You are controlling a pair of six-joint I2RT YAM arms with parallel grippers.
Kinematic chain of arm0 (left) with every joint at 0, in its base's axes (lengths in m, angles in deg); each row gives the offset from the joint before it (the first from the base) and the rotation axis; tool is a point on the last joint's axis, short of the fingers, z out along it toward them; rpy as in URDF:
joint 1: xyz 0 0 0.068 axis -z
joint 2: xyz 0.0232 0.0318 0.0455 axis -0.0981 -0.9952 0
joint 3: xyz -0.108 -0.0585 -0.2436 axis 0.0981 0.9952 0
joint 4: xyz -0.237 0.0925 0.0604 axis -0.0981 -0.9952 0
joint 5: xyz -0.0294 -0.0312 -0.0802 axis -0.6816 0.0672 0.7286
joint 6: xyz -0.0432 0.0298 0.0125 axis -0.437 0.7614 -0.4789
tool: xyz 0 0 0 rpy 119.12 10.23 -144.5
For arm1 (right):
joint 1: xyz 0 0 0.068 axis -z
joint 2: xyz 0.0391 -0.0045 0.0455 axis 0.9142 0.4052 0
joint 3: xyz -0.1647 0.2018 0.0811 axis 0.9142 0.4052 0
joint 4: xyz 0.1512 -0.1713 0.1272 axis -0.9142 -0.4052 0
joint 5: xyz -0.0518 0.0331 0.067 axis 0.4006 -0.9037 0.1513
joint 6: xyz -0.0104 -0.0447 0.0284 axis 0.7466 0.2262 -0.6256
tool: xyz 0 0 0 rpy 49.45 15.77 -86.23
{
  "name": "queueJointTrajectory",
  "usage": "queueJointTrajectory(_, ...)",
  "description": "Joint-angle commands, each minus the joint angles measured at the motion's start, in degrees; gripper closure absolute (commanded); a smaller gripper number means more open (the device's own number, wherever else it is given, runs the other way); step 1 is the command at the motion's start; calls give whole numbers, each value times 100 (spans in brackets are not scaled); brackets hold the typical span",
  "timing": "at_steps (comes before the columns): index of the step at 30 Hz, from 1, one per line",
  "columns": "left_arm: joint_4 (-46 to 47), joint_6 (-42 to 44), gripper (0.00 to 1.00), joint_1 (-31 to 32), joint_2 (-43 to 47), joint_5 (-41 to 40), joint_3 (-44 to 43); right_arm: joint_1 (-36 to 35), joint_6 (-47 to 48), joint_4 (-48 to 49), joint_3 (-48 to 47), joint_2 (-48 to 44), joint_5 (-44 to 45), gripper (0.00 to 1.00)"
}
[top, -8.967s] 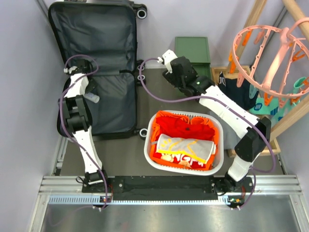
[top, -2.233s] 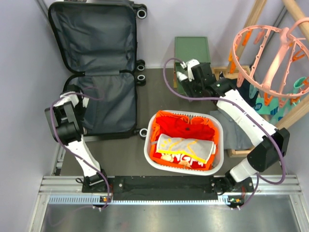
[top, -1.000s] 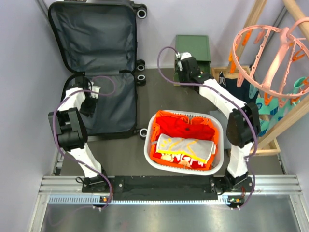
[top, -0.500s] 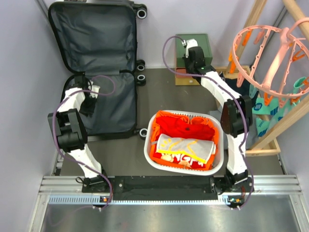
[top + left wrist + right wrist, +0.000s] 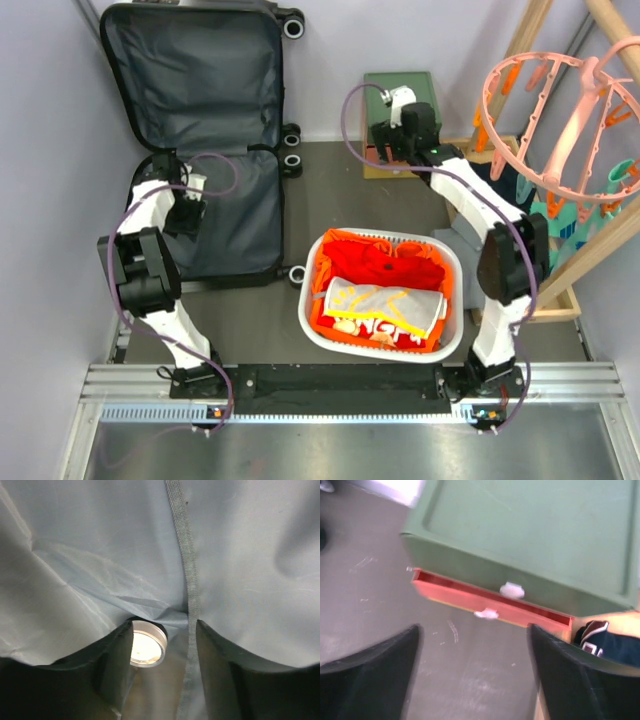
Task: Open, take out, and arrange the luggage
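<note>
The luggage [image 5: 200, 100] lies open at the back left, its dark grey lining showing in both halves. My left gripper [image 5: 192, 208] is down in the near half. In the left wrist view its fingers [image 5: 116, 665] are half open over a small clear bottle with a silver cap [image 5: 147, 646], pressed against the lining [image 5: 240, 555] beside a grey strap [image 5: 190, 580]. My right gripper [image 5: 383, 143] is wide open and empty, hovering over the floor [image 5: 470, 680] in front of the green drawer box.
The green drawer box [image 5: 400, 100] has its orange drawer [image 5: 490, 605] slightly out. A white laundry basket [image 5: 312, 320] with red and grey clothes stands centre front. A pink peg hanger [image 5: 560, 110] on a wooden rack stands right, with dark clothes below.
My right arm has shifted and come lower by the drawer box. My left gripper has moved across the near half and risen slightly.
</note>
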Motion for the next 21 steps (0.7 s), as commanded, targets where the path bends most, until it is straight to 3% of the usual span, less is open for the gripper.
queueJointTrajectory(1, -89, -45, 24, 84, 491, 276, -367, -260, 95, -243, 436, -1305, -649, 1)
queueJointTrajectory(2, -98, -63, 17, 128, 535, 433, -428, -313, 95, -296, 550, -1464, -720, 1)
queueJointTrajectory(3, -107, -89, 16, 181, 631, 452, -455, -374, 95, -375, 734, -1605, -773, 1)
queueJointTrajectory(4, -115, -115, 2, 320, 710, 487, -473, -462, 95, -576, 806, -1876, -913, 1)
queueJointTrajectory(9, -2, -291, 1, 848, 1377, 698, -219, -744, -1, -841, 1692, -2808, -1248, 1)
queueJointTrajectory(13, 795, -336, 1, 964, 2440, 944, 632, -771, -344, -982, 2484, -3679, -1222, 1)
queueJointTrajectory(16, 1402, -248, 1, 964, 3529, 980, 1852, -779, -599, -964, 3186, -4504, -1011, 1)
queueJointTrajectory(21, 1668, -484, 1, 963, 4726, 857, 2822, -779, -985, -912, 4119, -5569, -337, 1)
